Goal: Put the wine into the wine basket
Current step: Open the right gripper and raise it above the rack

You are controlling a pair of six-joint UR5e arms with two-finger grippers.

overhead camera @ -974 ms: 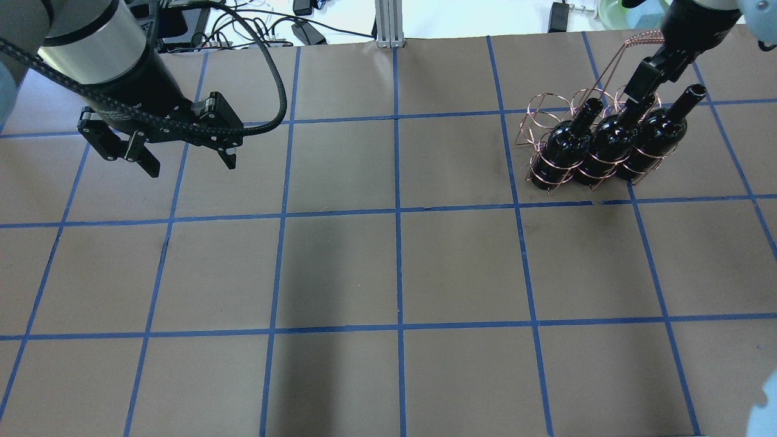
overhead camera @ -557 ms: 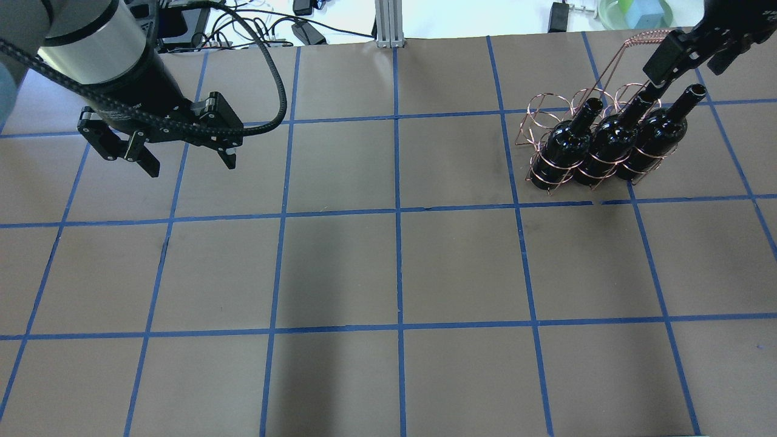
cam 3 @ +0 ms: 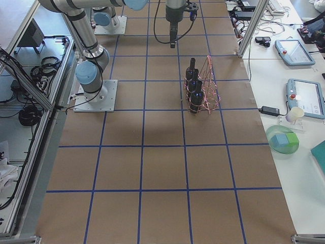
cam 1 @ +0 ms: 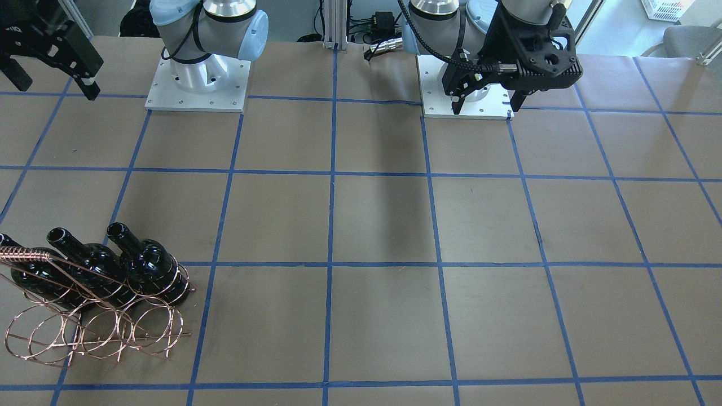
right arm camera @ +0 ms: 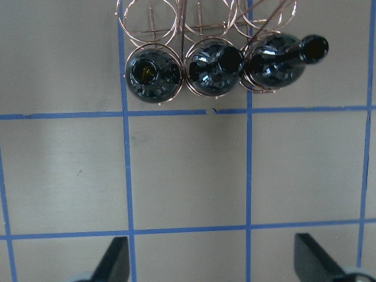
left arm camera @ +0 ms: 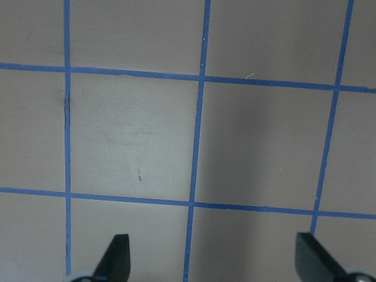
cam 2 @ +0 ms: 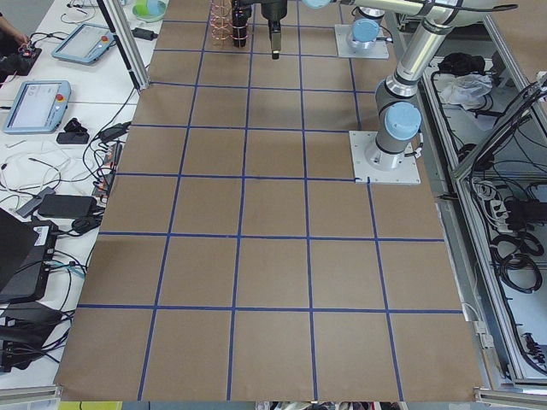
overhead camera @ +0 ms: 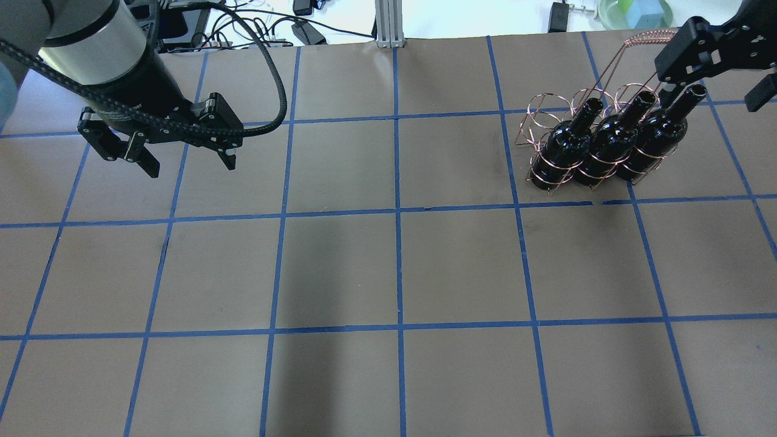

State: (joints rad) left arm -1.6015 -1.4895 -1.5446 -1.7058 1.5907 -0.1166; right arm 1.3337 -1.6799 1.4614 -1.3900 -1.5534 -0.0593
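Three dark bottles stand upright side by side in the wire basket, one to a ring. They fill the row of rings that lies nearer the right claw. That claw hangs above the table with its two fingers spread wide and nothing between them.

Its wrist camera looks straight down. There the bottle mouths sit ahead of the fingertips, beyond a blue tape line, and well apart from both fingers. The middle bottle lies about in line with the gap between the fingers, with one bottle to either side of it. The basket's second row of rings lies on the far side of the bottles from the claw.

From overhead, one finger shows just beside the end of the basket's twisted handle and the nearest bottle neck. The wrist and front views show the claw apart from them, touching neither.

The left claw hangs over bare table, well away from the basket and far off to the right claw's left. Its fingers are also spread wide and hold nothing. Its own camera shows brown table and tape lines between them.
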